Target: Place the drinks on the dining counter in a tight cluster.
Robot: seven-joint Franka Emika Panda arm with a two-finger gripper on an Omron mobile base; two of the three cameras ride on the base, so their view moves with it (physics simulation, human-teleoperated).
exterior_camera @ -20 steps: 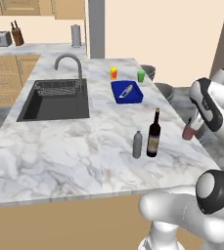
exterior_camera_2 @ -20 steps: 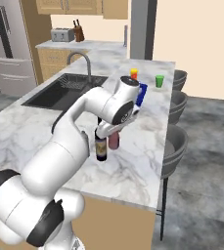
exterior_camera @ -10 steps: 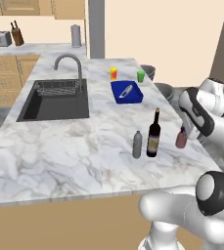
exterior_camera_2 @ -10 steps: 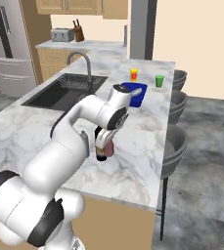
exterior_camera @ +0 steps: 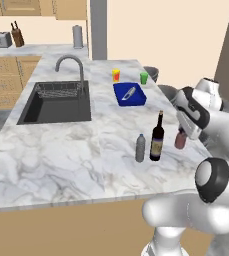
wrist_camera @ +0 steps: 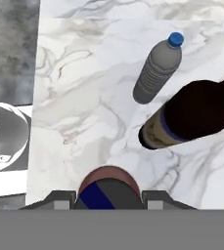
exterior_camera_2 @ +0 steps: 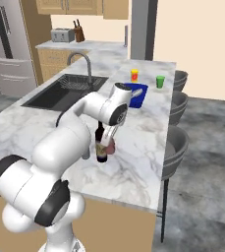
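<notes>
My gripper is shut on the small reddish bottle, held upright low over the dining counter, near its right edge. The tall dark wine bottle stands a short way to its left, with the small grey bottle close beside that. In the hand view the reddish bottle's dark cap sits between my fingertips, with the wine bottle and the blue-capped grey bottle ahead. From the right base view the reddish bottle almost touches the wine bottle. Whether its base rests on the marble I cannot tell.
A blue tray lies behind the bottles, with a yellow cup and a green cup beyond it. The black sink and steel faucet are at the left. Grey stools line the counter's right edge.
My gripper has carried the reddish bottle leftward and down a little, over the counter just beside the wine bottle. The wine and grey bottles have stayed put.
</notes>
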